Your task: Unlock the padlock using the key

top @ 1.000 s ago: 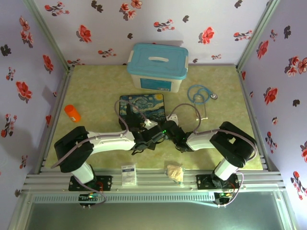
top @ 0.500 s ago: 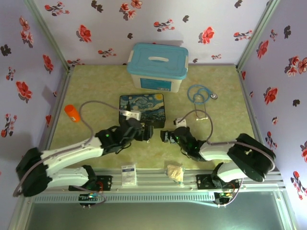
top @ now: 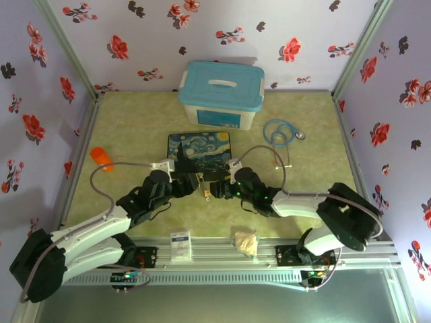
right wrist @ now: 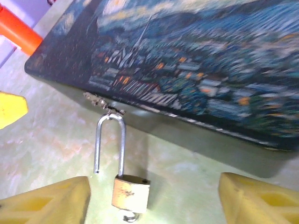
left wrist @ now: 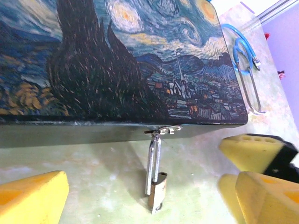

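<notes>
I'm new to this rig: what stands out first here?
The starry-night box at mid-table grabs the eye. A small brass padlock is hooked on its front hasp, with one leg of the shackle free of the body. The left gripper and right gripper, both open, flank it.

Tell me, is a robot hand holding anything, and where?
Nothing is held. The left gripper and right gripper are open, straddling the padlock without touching it.

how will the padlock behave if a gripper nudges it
Probably it pivots rather than slides: the padlock is hooked by its thin shackle through the hasp on the painted box. Its small metal body looks dense and smooth, so it may slip or twist when gripped.
</notes>
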Tool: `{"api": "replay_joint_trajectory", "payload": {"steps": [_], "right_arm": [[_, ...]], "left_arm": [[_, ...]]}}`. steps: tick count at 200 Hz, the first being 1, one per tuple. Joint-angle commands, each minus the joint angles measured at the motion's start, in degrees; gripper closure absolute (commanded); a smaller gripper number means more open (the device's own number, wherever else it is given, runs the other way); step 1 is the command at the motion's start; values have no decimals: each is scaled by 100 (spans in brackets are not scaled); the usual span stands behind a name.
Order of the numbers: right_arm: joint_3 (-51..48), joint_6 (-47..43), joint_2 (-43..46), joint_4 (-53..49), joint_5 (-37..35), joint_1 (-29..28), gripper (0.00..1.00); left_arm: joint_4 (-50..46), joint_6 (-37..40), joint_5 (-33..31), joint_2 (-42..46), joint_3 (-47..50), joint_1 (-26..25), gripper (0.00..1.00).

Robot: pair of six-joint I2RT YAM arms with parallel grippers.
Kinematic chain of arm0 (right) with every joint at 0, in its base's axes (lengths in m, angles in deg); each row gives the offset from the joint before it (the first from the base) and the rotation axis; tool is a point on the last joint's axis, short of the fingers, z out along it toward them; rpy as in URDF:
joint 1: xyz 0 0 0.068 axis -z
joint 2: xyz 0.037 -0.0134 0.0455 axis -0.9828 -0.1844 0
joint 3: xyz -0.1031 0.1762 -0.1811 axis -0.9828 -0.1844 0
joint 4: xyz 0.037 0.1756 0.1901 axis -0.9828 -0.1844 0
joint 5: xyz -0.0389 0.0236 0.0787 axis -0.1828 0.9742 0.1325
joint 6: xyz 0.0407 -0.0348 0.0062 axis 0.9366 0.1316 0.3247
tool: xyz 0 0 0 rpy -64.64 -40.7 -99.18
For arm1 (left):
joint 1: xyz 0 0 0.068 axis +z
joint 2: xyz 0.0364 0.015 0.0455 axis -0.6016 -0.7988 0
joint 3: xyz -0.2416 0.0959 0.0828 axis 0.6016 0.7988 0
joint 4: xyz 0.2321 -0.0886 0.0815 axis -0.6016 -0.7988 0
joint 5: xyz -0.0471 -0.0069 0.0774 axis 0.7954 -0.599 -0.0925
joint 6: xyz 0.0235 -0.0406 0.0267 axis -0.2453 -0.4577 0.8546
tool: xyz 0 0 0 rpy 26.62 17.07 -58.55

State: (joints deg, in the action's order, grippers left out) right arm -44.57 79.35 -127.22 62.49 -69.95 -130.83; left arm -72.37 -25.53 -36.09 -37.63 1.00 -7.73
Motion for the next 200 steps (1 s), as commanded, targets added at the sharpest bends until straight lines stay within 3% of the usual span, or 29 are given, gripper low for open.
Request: {"api": "replay_joint_trajectory", "payload": {"steps": [1, 39, 103, 200], "right_arm": [[319, 126, -423, -74, 424, -36, 31], [541, 175, -1047, 83, 618, -55, 42], [654, 166, -1452, 215, 768, -81, 46], [237, 468, -1493, 800, 848, -33, 77]], "left_arm": [[396, -233, 257, -96, 50, 65, 11], [359, -178, 254, -47, 130, 116, 12], [358, -174, 248, -67, 207, 146, 12], [254, -38, 236, 53, 131, 251, 13]]}}
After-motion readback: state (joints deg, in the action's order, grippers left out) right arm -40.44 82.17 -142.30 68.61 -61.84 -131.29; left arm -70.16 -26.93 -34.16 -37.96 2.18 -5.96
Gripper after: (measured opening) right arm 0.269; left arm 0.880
